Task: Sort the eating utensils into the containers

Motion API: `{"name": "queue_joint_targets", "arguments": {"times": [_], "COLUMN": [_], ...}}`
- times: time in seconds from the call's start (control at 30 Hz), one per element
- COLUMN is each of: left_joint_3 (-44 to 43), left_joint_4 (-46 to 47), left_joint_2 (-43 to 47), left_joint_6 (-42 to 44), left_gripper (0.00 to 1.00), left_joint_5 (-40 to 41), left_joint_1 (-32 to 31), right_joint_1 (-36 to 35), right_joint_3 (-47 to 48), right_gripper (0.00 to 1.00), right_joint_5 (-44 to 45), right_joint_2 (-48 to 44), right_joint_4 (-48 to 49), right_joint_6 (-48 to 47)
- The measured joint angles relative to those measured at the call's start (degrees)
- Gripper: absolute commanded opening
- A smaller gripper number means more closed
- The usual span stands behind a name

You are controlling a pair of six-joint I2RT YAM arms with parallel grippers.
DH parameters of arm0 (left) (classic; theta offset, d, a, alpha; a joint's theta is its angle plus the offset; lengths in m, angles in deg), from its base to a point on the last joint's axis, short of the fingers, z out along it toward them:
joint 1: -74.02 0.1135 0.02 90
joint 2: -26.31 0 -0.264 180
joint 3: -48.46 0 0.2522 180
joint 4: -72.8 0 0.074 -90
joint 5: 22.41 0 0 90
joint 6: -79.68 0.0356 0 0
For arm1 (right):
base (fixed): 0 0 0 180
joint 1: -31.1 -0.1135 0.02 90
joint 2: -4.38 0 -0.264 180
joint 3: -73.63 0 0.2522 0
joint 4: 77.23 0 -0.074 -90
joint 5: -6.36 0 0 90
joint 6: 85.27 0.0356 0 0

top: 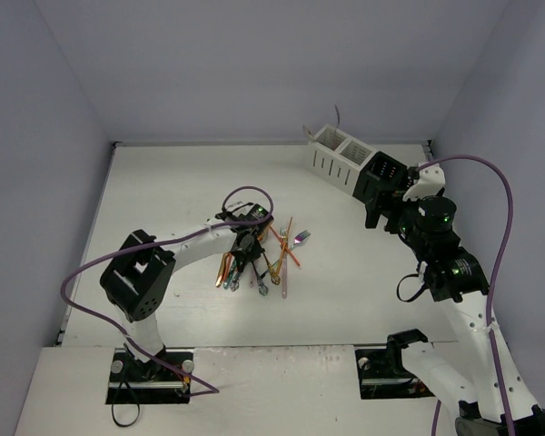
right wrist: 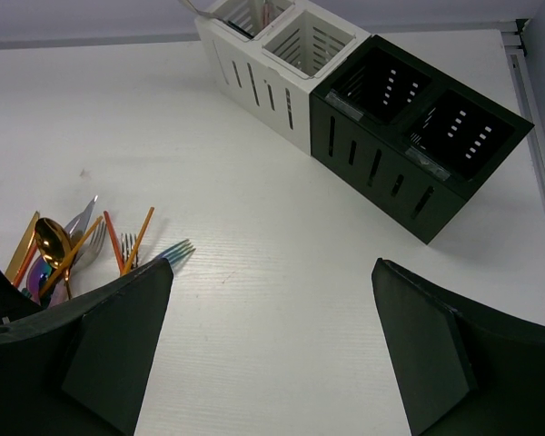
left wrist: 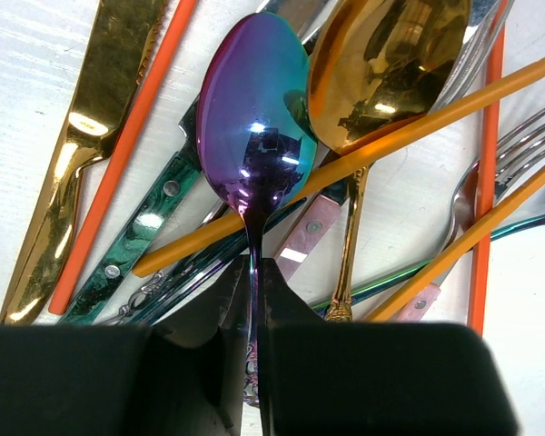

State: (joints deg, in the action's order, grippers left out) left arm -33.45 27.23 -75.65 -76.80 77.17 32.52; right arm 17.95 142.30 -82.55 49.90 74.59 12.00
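Just one white caddy point(right wrist: 263, 91) against one black caddy point(right wrist: 381, 173).

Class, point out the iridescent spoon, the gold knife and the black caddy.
iridescent spoon point(left wrist: 259, 118), left wrist view, on its bowl
gold knife point(left wrist: 62, 191), left wrist view, midway along it
black caddy point(right wrist: 363, 159), right wrist view, on its slotted side wall

No legible text, brand, number or sign in any view. Black caddy point(right wrist: 409, 195): two pale grey strips point(right wrist: 343, 105) on the compartment rims, possibly labels, too small and blurred to read.
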Motion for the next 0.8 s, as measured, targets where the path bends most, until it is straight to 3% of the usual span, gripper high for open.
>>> {"name": "queue_joint_targets", "arguments": {"times": [0.5, 0.8], "left_joint_3": [1.5, 2.0], "left_joint_4": [-2.9, -2.8], "left_joint_2": [5.6, 13.1], "left_joint_6": [6.3, 14.1], "left_gripper": [0.0, 0.0], "left_joint_5": [4.3, 8.1], "left_joint_1": [0.0, 0.0], "right_joint_1": [0.0, 0.0], "right_joint_3": [0.1, 5.6], "right_gripper": [0.9, 0.9], "right_joint_5": [-2.6, -13.3], "right_joint_2": [0.8, 6.2], "right_joint_4": [-0.1, -0.4], "right_joint_6": [0.0, 0.3]}}
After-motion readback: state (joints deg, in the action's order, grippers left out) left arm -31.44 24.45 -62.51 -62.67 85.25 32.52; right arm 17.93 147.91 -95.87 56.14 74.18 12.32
